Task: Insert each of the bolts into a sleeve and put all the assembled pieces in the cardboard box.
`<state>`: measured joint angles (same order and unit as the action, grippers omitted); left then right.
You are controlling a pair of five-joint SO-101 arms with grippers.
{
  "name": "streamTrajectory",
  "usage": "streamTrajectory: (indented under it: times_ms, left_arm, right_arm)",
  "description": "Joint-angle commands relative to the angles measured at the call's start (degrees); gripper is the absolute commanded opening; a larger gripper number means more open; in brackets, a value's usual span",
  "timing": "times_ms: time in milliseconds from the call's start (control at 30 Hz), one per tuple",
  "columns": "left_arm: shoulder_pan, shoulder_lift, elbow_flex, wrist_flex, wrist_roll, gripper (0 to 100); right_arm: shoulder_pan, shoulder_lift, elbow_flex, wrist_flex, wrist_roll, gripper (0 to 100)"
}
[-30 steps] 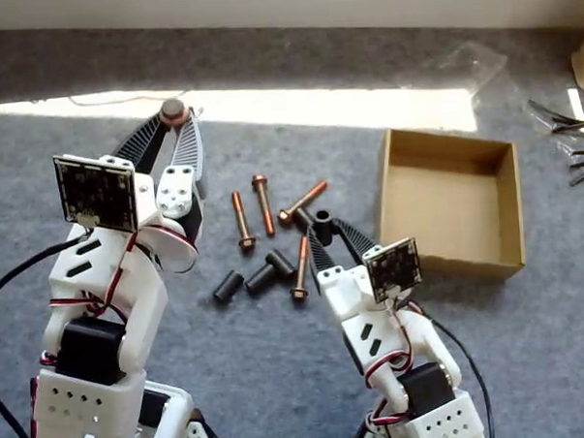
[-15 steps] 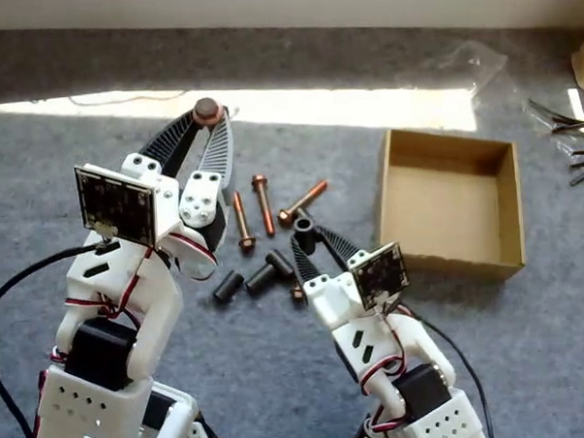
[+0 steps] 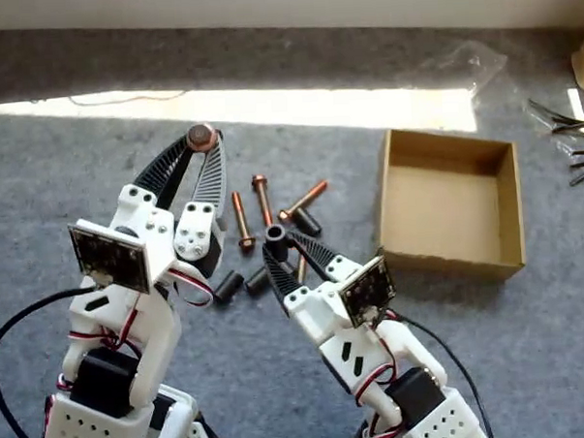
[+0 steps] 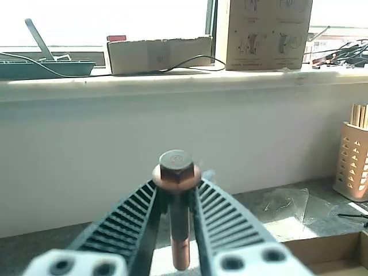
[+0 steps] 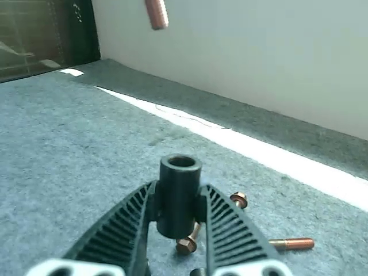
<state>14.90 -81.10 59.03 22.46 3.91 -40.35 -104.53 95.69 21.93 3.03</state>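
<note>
My left gripper (image 3: 201, 143) is raised over the carpet, shut on a copper bolt (image 3: 201, 137) held head up, its shank (image 4: 178, 230) hanging between the fingers. My right gripper (image 3: 276, 247) is shut on an upright black sleeve (image 3: 275, 239), bore up (image 5: 179, 190), lower and to the right of the bolt. The bolt's tip (image 5: 156, 14) shows high above the sleeve in the right wrist view. Loose bolts (image 3: 242, 221) (image 3: 263, 201) (image 3: 304, 200) and black sleeves (image 3: 227, 285) (image 3: 307, 221) lie between the arms. The open cardboard box (image 3: 449, 263) holds nothing.
A clear plastic bag (image 3: 460, 66) lies behind the box. Black tools (image 3: 569, 134) lie at the right edge. A sunlit strip (image 3: 365, 107) crosses the grey carpet at the back.
The left gripper has carried the bolt to the right. The right gripper has moved left with the sleeve, so the two are closer together.
</note>
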Motion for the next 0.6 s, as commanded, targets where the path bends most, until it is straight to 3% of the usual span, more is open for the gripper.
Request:
streamTrajectory:
  times_ms: [0,233,567]
  left_arm:
    - [1.01,-2.95,-0.04,-1.67,0.09,1]
    - [0.92,-6.11,2.68,-1.58,0.09,1]
    - [0.84,-13.93,9.71,-1.58,0.18,1]
  right_arm:
    - [-2.77,-0.66,8.22,-2.51,-0.18,0.5]
    - [-3.03,-0.75,8.22,-8.92,-0.18,0.5]
    - [-3.21,-0.57,8.4,-9.1,-0.18,0.5]
